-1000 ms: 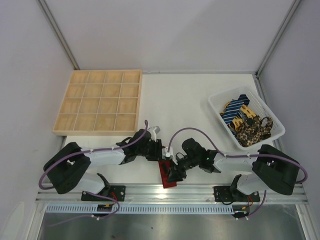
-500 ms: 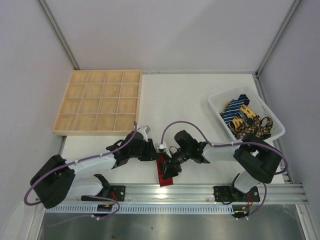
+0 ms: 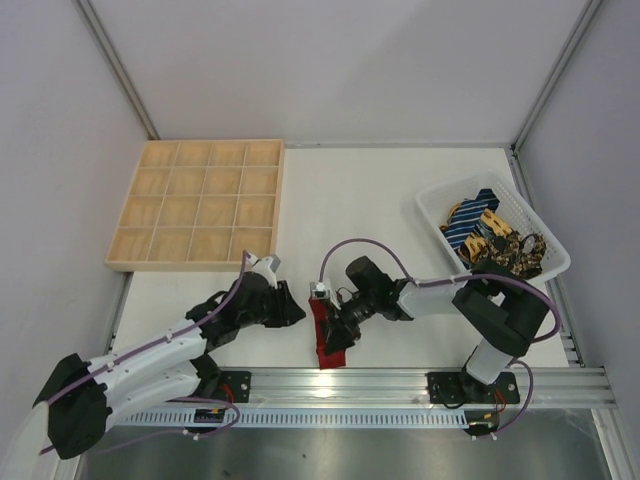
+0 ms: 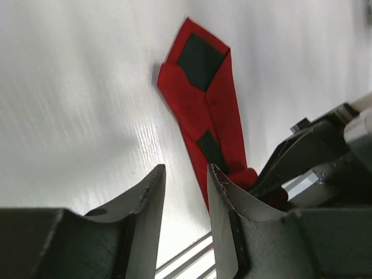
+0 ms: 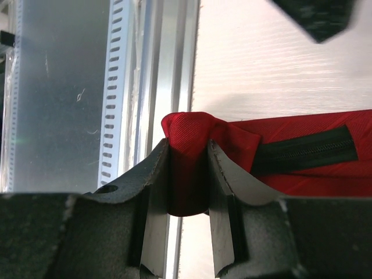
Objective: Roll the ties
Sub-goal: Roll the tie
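The place was a robotics lab test cell. Plain pale walls (image 3: 350, 70) enclosed a white table (image 3: 350, 200) on three sides, with metal posts in the far corners. An aluminium rail (image 3: 340, 380) ran along the near edge, carrying two bolted arm bases, and purple cables (image 3: 360, 245) looped over the arms.

No text, label, brand, number or sign can be read in any view. The black strip on the back of the flat red fabric necktie (image 4: 203, 110) shows no legible writing.
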### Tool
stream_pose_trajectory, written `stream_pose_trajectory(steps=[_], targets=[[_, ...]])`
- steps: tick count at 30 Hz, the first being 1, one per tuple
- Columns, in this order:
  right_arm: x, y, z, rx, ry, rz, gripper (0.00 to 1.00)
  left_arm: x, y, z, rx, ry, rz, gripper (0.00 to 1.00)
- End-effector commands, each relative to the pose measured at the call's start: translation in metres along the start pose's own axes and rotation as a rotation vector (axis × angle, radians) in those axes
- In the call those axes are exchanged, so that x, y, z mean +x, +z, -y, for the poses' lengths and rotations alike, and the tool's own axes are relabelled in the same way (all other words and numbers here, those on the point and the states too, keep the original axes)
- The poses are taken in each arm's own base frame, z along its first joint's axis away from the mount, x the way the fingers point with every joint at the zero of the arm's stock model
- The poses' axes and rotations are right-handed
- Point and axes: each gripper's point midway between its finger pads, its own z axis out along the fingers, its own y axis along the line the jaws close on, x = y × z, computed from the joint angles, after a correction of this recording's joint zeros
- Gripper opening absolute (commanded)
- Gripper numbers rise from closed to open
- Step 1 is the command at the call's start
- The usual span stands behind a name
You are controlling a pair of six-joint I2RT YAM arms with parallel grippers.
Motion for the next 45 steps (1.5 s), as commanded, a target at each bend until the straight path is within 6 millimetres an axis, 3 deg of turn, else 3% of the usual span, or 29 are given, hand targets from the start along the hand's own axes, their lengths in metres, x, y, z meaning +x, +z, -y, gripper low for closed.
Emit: stream_pose_trajectory(steps=[1,13,18,21,25,29,36,45], targets=[[-0.018,-0.002,0.017,0.044,-0.004,0.035,0.00,0.010,-0.005,-0.011,-0.028,-0.019,-0.019,0.40],[-0.031,-0.007,0.008,-0.089,0.067,0.067,0.00,0.023,-0.011,-0.007,0.025,-0.016,-0.049,0.40],[-0.035,-0.011,0.000,-0.090,0.038,0.082,0.00,0.018,-0.007,0.002,0.068,-0.014,-0.028,0.41],[-0.037,-0.013,-0.002,-0.090,0.028,0.084,0.00,0.012,-0.003,0.016,0.127,-0.024,-0.020,0.36],[-0.039,-0.015,-0.006,-0.089,0.017,0.086,0.00,0.006,0.003,0.036,0.209,-0.063,-0.018,0.16],[-0.037,-0.016,-0.007,-0.087,0.008,0.086,0.00,0.003,0.010,0.045,0.250,-0.079,-0.023,0.11],[-0.035,-0.014,-0.007,-0.078,-0.004,0.082,0.00,0.020,0.020,0.063,0.385,-0.128,-0.112,0.06],[-0.042,-0.017,0.000,-0.051,-0.018,0.102,0.00,0.066,0.011,0.060,0.449,-0.112,-0.236,0.01]])
